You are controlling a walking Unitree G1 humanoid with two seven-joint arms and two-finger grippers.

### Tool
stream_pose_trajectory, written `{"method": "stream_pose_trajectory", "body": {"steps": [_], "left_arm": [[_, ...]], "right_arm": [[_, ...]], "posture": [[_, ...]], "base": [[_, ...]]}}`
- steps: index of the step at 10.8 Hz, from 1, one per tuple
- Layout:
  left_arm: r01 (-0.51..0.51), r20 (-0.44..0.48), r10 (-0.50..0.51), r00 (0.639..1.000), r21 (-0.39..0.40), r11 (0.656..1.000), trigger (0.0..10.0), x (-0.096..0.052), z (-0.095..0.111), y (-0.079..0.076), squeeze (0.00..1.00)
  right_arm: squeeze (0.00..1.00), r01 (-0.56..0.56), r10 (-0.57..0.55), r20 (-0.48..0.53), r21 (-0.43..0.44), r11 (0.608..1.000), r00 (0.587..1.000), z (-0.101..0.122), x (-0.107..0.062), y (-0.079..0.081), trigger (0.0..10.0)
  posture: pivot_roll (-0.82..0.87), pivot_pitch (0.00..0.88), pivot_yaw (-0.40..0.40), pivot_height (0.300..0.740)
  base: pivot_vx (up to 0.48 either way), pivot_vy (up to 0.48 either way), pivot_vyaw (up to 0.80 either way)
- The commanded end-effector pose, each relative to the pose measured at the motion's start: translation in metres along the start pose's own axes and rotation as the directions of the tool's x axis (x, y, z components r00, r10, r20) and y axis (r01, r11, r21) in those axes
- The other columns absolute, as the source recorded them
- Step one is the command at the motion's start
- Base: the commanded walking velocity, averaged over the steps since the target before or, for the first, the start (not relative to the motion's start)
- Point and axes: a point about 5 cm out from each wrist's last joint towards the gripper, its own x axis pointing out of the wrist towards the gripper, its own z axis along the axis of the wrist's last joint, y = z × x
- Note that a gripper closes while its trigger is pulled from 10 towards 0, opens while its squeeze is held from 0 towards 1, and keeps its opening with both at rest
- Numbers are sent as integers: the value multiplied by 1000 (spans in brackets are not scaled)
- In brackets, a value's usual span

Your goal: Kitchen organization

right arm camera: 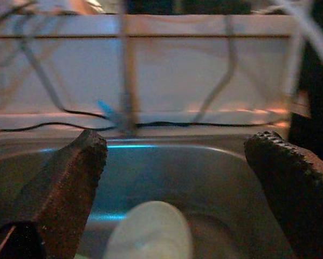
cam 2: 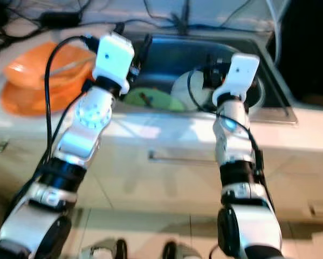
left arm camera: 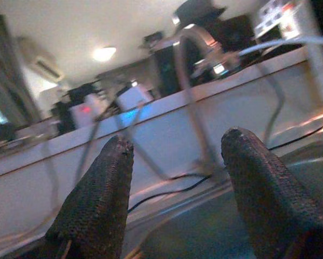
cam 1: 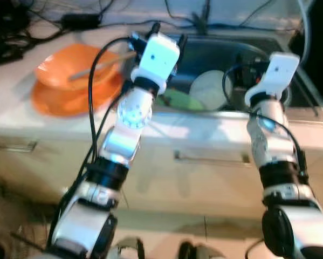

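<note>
A steel sink [cam 1: 226, 48] is set in the white counter ahead of me. In it a white bowl [cam 1: 208, 89] lies tilted beside a green plate [cam 1: 177, 100]. My left gripper [left arm camera: 174, 141] is open and empty, raised over the sink's left rim and pointing at the back wall. My right gripper [right arm camera: 177, 143] is open too, hovering above the basin with the white bowl [right arm camera: 148, 232] just below and ahead of its fingers. Neither gripper touches anything.
Orange bowls [cam 1: 69, 67] are stacked on an orange plate [cam 1: 59, 102] on the counter to the left, with a utensil [cam 1: 96, 66] resting in the top one. Black cables [cam 1: 80, 20] run along the back wall. A faucet [left arm camera: 191, 81] rises behind the sink. A drawer handle [cam 1: 210, 158] lies below the counter edge.
</note>
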Motion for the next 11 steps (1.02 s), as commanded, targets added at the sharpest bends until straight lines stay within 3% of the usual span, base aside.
{"method": "stream_pose_trajectory", "body": {"steps": [1, 4, 8, 11], "left_arm": [[-11, 1, 11, 1000, -7, 1000, 10000, 1, 2, 1, 0], [-10, -17, 10, 1000, 4, 1000, 10000, 1, -2, 1, 0], [1, -102, -3, 995, -24, 1000, 10000, -20, -30, 1, 0], [-17, -108, 13, 994, -36, 999, 10000, -24, -34, 6, 0]], "right_arm": [[0, -9, 9, 5, 0, 1000, 1000, 1, 0, 1, 10000], [0, 2, -2, -9, 20, 1000, 1000, -1, 0, -1, 10000], [0, 14, -13, -17, 54, 998, 1000, -10, -8, 5, 10000], [0, -8, 9, -2, 91, 996, 1000, -9, -9, 20, 10000]], "posture": [[61, 98, -8, 740], [58, 93, -3, 740], [41, 18, 28, 740], [51, 0, 37, 740]], "base": [[0, 0, 800], [0, 0, 175], [0, 0, 0], [0, 0, 0]]}}
